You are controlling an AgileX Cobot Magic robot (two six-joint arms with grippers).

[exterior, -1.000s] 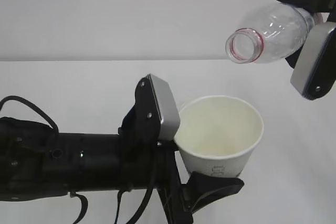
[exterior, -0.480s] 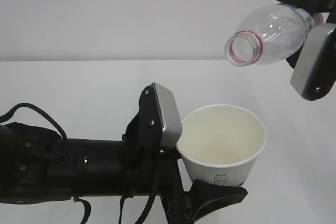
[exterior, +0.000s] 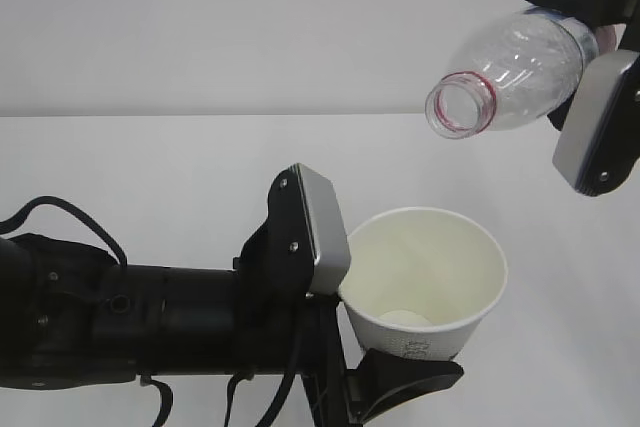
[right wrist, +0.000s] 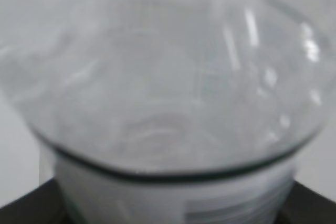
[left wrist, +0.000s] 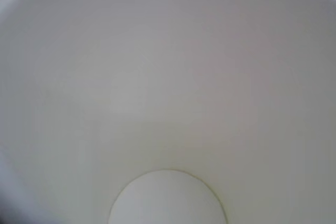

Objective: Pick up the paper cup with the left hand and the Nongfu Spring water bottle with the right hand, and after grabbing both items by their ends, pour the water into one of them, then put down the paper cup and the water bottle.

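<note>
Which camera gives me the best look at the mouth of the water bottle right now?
The exterior view: the water bottle is tilted mouth-down toward the left, its red-ringed open mouth seen whole, above the paper cup. The right wrist view shows only a blurred close-up of its clear body, no mouth. The left wrist view shows just the cup's inside.

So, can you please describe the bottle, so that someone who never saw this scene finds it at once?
Look at the upper right of the exterior view, above the white table. There the right gripper holds a clear plastic bottle in the air, tilted with its open mouth down-left. Unlike the white paper cup below, it is transparent, with a red neck ring.
</note>
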